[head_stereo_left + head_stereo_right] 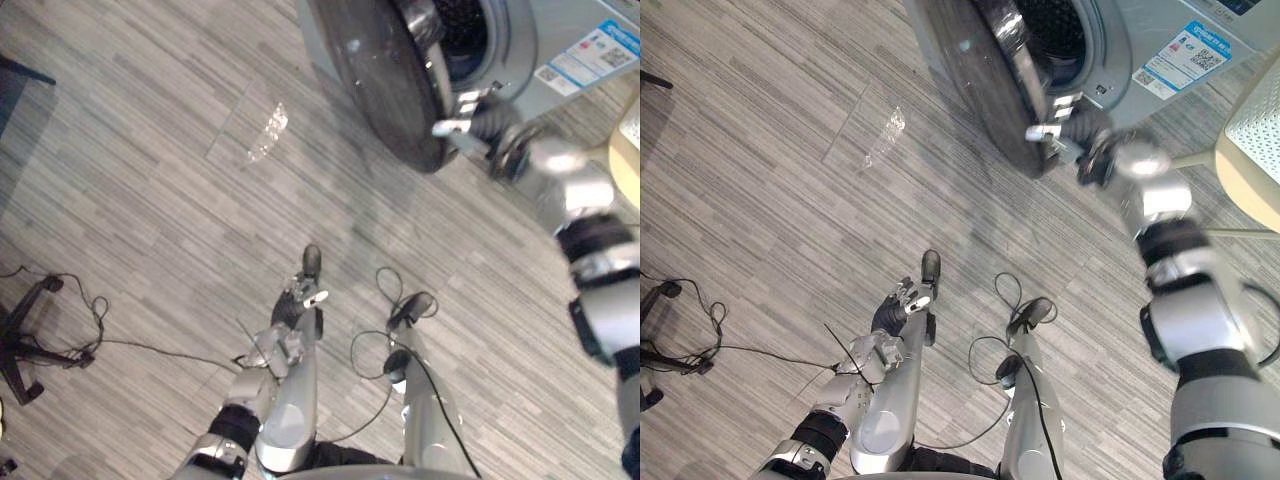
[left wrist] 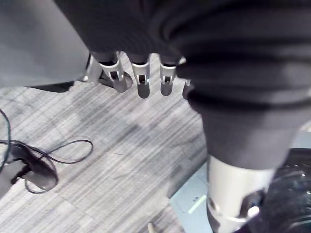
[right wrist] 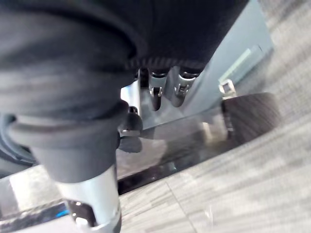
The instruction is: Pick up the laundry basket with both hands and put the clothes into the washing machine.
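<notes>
Grey front-load washing machine point(image 1: 1150, 35) stood at the far side w/ its dark round glossy door point(image 1: 975, 85) swung wide open. Pale perforated container on a beige chair point(image 1: 1255, 125), prob. the laundry basket, sat just beside the machine on the robot's right; contents couldn't be told. Likely light, stiff plastic: best taken at opposite rim sides, one hand each. Right hand point(image 1: 1082, 125) was at the door's edge, fingers straight, thumb apart, holding nothing. Left hand point(image 1: 898, 305) hung low, fingers relaxed, empty.
</notes>
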Available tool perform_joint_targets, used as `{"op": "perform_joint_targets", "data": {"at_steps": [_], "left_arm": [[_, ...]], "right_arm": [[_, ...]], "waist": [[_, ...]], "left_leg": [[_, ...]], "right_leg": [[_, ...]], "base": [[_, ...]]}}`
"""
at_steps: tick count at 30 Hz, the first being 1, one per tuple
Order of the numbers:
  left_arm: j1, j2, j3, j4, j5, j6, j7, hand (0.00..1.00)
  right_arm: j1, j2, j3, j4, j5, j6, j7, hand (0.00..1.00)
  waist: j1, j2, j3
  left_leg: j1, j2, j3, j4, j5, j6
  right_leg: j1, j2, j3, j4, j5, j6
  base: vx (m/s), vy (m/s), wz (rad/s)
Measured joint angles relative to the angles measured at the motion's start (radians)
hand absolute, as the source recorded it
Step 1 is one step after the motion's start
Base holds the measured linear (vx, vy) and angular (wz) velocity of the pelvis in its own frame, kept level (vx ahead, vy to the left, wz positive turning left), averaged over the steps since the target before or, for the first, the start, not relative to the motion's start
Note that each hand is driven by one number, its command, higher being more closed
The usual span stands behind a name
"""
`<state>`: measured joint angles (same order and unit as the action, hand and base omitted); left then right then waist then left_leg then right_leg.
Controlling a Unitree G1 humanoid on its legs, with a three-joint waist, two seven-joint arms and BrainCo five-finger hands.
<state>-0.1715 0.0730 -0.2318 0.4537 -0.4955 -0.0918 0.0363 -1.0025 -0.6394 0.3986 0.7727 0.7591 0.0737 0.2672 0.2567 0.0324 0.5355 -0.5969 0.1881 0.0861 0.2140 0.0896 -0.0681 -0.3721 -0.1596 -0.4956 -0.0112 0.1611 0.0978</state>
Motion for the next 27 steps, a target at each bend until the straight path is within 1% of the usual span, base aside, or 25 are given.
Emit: {"op": "perform_joint_targets", "data": {"at_steps": [1, 2, 4, 5, 7, 8, 9, 10, 11, 13, 14, 15, 16, 18, 19, 20, 21, 22, 23, 24, 25, 26, 27], "left_arm": [[0.0, -0.004, 0.013, -0.056, 0.002, -0.001, 0.016, 0.0], [0.001, -0.009, 0.024, -0.087, 0.003, -0.001, 0.021, 0.0], [-0.002, -0.024, 0.096, -0.232, 0.039, -0.006, 0.056, 0.0], [-0.005, -0.024, 0.118, -0.271, 0.061, -0.008, 0.069, 0.0], [-0.015, -0.018, 0.205, -0.421, 0.165, -0.034, 0.126, 0.0], [-0.02, -0.016, 0.223, -0.455, 0.194, -0.042, 0.142, 0.0], [-0.035, -0.002, 0.262, -0.529, 0.245, -0.053, 0.174, 0.0], [-0.046, 0.012, 0.271, -0.566, 0.27, -0.057, 0.19, 0.0], [-0.079, 0.035, 0.263, -0.628, 0.319, -0.07, 0.207, 0.0], [-0.15, 0.055, 0.236, -0.681, 0.403, -0.073, 0.217, 0.0], [-0.173, 0.065, 0.226, -0.686, 0.414, -0.073, 0.22, 0.0], [-0.242, 0.09, 0.186, -0.69, 0.5, -0.071, 0.229, 0.0], [-0.272, 0.101, 0.171, -0.69, 0.532, -0.07, 0.229, 0.0], [-0.376, 0.145, 0.104, -0.69, 0.661, -0.068, 0.246, 0.0], [-0.393, 0.146, 0.09, -0.691, 0.689, -0.068, 0.249, 0.0], [-0.416, 0.147, 0.061, -0.691, 0.722, -0.068, 0.249, 0.0], [-0.425, 0.145, 0.029, -0.687, 0.726, -0.068, 0.243, 0.0], [-0.425, 0.143, -0.025, -0.664, 0.724, -0.07, 0.219, 0.0], [-0.43, 0.136, -0.055, -0.634, 0.723, -0.072, 0.204, 0.0], [-0.438, 0.126, -0.107, -0.54, 0.688, -0.072, 0.151, 0.0], [-0.441, 0.123, -0.129, -0.479, 0.653, -0.07, 0.116, 0.0], [-0.449, 0.121, -0.146, -0.337, 0.541, -0.058, 0.039, 0.0], [-0.458, 0.123, -0.145, -0.217, 0.443, -0.034, -0.013, 0.0]], "right_arm": [[0.063, 0.041, -0.001, -0.012, 0.019, -0.001, 0.003, 0.0], [0.096, 0.062, -0.008, -0.017, 0.031, -0.007, 0.007, 0.0], [0.22, 0.135, -0.032, -0.045, 0.03, -0.008, 0.022, 0.0], [0.252, 0.153, -0.041, -0.048, 0.024, -0.009, 0.022, 0.0], [0.373, 0.211, -0.085, -0.045, 0.011, -0.011, 0.021, 0.0], [0.398, 0.226, -0.096, -0.045, 0.005, -0.011, 0.021, 0.0], [0.445, 0.26, -0.119, -0.043, -0.008, -0.011, 0.02, 0.0], [0.464, 0.279, -0.124, -0.043, -0.016, -0.012, 0.02, 0.0], [0.488, 0.305, -0.128, -0.038, -0.03, -0.024, 0.02, 0.0], [0.499, 0.341, -0.129, 0.002, -0.081, -0.03, 0.02, 0.0], [0.5, 0.347, -0.129, 0.012, -0.091, -0.03, 0.02, 0.0], [0.499, 0.364, -0.129, 0.041, -0.148, -0.032, 0.019, 0.0], [0.5, 0.369, -0.128, 0.05, -0.168, -0.031, 0.019, 0.0], [0.498, 0.401, -0.124, 0.079, -0.22, -0.032, 0.015, 0.0], [0.498, 0.408, -0.12, 0.079, -0.223, -0.032, 0.014, 0.0], [0.495, 0.424, -0.112, 0.079, -0.228, -0.032, 0.014, 0.0], [0.488, 0.434, -0.11, 0.08, -0.232, -0.032, 0.014, 0.0], [0.485, 0.443, -0.11, 0.082, -0.232, -0.032, 0.014, 0.0], [0.484, 0.443, -0.11, 0.082, -0.232, -0.032, 0.013, 0.0], [0.478, 0.443, -0.112, 0.086, -0.232, -0.028, 0.012, 0.0], [0.475, 0.444, -0.113, 0.087, -0.232, -0.026, 0.011, 0.0], [0.461, 0.447, -0.114, 0.091, -0.231, -0.023, 0.011, 0.0], [0.441, 0.448, -0.114, 0.11, -0.231, -0.021, 0.012, 0.0]], "waist": [[-0.006, 0.001, 0.0], [-0.009, 0.002, -0.001], [-0.022, 0.006, -0.003], [-0.023, 0.006, -0.003], [-0.028, 0.013, -0.007], [-0.03, 0.013, -0.007], [-0.041, 0.013, -0.007], [-0.054, 0.013, -0.007], [-0.065, 0.013, -0.007], [-0.078, 0.012, -0.009], [-0.079, 0.012, -0.009], [-0.082, 0.011, -0.01], [-0.084, 0.011, -0.01], [-0.098, 0.003, -0.014], [-0.105, 0.0, -0.016], [-0.115, -0.006, -0.018], [-0.124, -0.007, -0.019], [-0.135, -0.01, -0.021], [-0.136, -0.011, -0.023], [-0.136, -0.017, -0.036], [-0.138, -0.021, -0.043], [-0.147, -0.032, -0.05], [-0.159, -0.037, -0.052]], "left_leg": [[0.002, 0.001, 0.003, 0.0, 0.0, 0.0], [0.003, 0.001, 0.003, 0.0, 0.0, 0.0], [0.013, 0.002, 0.008, 0.001, 0.0, 0.0], [0.017, 0.002, 0.011, 0.001, 0.0, 0.0], [0.026, 0.002, 0.019, 0.001, -0.001, -0.001], [0.029, 0.002, 0.023, 0.001, -0.001, -0.001], [0.035, 0.001, 0.027, 0.001, -0.001, -0.001], [0.037, 0.001, 0.028, 0.003, -0.001, -0.001], [0.037, 0.001, 0.031, 0.006, -0.005, -0.006], [0.037, 0.001, 0.032, 0.01, -0.005, -0.006], [0.037, 0.001, 0.033, 0.011, -0.005, -0.006], [0.037, 0.002, 0.035, 0.011, -0.005, -0.006], [0.037, 0.002, 0.036, 0.011, -0.005, -0.006], [0.037, 0.002, 0.045, 0.015, -0.005, -0.006], [0.036, 0.002, 0.048, 0.018, -0.005, -0.005], [0.035, 0.004, 0.055, 0.028, -0.007, 0.003], [0.031, 0.005, 0.057, 0.041, -0.014, 0.006], [0.025, 0.006, 0.057, 0.054, -0.022, 0.007], [0.02, 0.007, 0.057, 0.062, -0.026, 0.007], [0.004, 0.011, 0.061, 0.081, -0.037, 0.009], [-0.003, 0.012, 0.064, 0.087, -0.039, 0.011], [-0.013, 0.016, 0.072, 0.102, -0.047, 0.014], [-0.021, 0.019, 0.074, 0.116, -0.054, 0.016]], "right_leg": [[0.0, 0.0, 0.001, 0.002, 0.0, 0.0], [0.0, 0.0, 0.002, 0.003, 0.0, 0.0], [0.0, -0.005, 0.006, 0.018, -0.008, -0.004], [0.0, -0.006, 0.007, 0.023, -0.01, -0.004], [-0.001, -0.011, 0.014, 0.033, -0.012, -0.005], [-0.001, -0.012, 0.019, 0.034, -0.012, -0.005], [-0.001, -0.015, 0.025, 0.04, -0.012, -0.005], [-0.001, -0.016, 0.027, 0.043, -0.012, -0.005], [-0.001, -0.017, 0.031, 0.043, -0.012, -0.005], [-0.001, -0.017, 0.035, 0.042, -0.012, -0.007], [-0.001, -0.017, 0.036, 0.042, -0.012, -0.008], [-0.002, -0.016, 0.038, 0.041, -0.01, -0.01], [-0.002, -0.016, 0.039, 0.04, -0.009, -0.01], [-0.003, -0.016, 0.05, 0.031, 0.004, -0.006], [-0.004, -0.015, 0.054, 0.026, 0.009, -0.005], [-0.004, -0.015, 0.061, 0.021, 0.015, -0.008], [-0.004, -0.015, 0.063, 0.021, 0.015, -0.007], [-0.004, -0.015, 0.066, 0.021, 0.016, -0.006], [-0.006, -0.015, 0.07, 0.021, 0.019, -0.004], [-0.019, -0.013, 0.081, 0.021, 0.02, -0.004], [-0.026, -0.013, 0.087, 0.021, 0.023, -0.003], [-0.036, -0.013, 0.092, 0.021, 0.029, -0.001], [-0.039, -0.011, 0.095, 0.021, 0.029, -0.001]], "base": [[0.01, 0.007, -0.04], [0.0, 0.0, 0.0], [0.0, 0.01, -0.04], [0.0, 0.009, -0.06], [0.0, 0.005, -0.07], [0.0, 0.007, -0.1], [-0.01, 0.007, -0.06], [-0.02, 0.004, -0.05], [-0.03, -0.001, -0.02], [-0.02, -0.003, -0.02], [-0.02, -0.012, -0.04], [0.0, 0.0, 0.0], [-0.01, -0.015, -0.05], [0.0, -0.014, -0.09], [0.01, -0.015, -0.16], [0.02, -0.015, -0.15], [0.02, -0.014, -0.14], [0.02, -0.008, -0.07], [0.01, -0.004, -0.12], [0.0, 0.0, -0.14], [0.0, 0.002, -0.23], [0.0, -0.001, -0.19], [-0.01, -0.002, -0.2]]}}
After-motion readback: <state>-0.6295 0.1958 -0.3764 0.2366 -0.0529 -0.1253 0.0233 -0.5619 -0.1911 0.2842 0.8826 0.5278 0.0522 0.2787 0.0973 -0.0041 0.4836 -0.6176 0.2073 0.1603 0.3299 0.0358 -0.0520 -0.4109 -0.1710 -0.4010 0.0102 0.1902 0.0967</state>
